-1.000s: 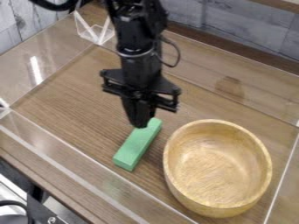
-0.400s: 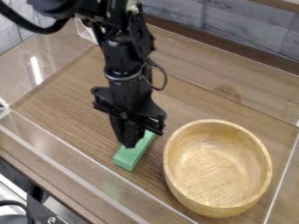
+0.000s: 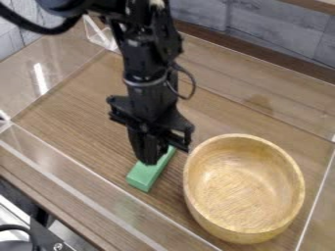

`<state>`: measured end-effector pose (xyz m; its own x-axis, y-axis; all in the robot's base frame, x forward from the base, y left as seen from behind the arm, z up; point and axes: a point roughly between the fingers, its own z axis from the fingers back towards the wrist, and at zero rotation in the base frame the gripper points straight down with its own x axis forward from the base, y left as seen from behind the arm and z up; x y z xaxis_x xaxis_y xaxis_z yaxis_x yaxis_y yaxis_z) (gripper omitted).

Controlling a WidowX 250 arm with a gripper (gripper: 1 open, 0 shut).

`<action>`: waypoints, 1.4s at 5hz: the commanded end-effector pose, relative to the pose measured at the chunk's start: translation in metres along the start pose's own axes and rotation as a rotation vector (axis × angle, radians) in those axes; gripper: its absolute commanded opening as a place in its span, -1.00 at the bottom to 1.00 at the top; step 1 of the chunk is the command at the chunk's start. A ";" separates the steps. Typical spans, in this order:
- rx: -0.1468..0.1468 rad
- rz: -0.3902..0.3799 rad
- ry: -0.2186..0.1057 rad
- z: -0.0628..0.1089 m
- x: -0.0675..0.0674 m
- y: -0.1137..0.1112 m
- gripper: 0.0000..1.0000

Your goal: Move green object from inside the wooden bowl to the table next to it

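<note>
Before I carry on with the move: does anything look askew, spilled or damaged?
Nothing stands out: the green block lies on the table beside the upright wooden bowl, with no visible spill or damage.

The black arm descends from the upper frame; its hand (image 3: 147,157) points downward (fingertip spacing is indistinct).

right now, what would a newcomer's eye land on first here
Probably the bright green block, lying on the brown table just left of the bowl in the picture. Next, the big round wooden bowl at the lower right, and the black robot arm reaching down from the top, its end over the block's upper part.
</note>
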<state>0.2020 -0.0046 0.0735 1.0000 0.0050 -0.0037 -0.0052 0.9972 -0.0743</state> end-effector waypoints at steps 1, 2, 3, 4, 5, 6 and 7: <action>-0.029 -0.024 -0.069 0.030 0.016 0.000 1.00; -0.038 -0.042 -0.118 0.056 0.022 0.006 1.00; -0.043 -0.044 -0.144 0.065 0.028 0.016 1.00; -0.033 -0.017 -0.159 0.063 0.022 0.019 1.00; -0.027 0.000 -0.148 0.062 0.018 0.022 1.00; -0.023 -0.005 -0.138 0.050 0.019 0.022 1.00; -0.018 -0.009 -0.127 0.039 0.020 0.022 1.00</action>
<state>0.2192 0.0192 0.1056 0.9947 -0.0020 0.1026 0.0119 0.9953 -0.0962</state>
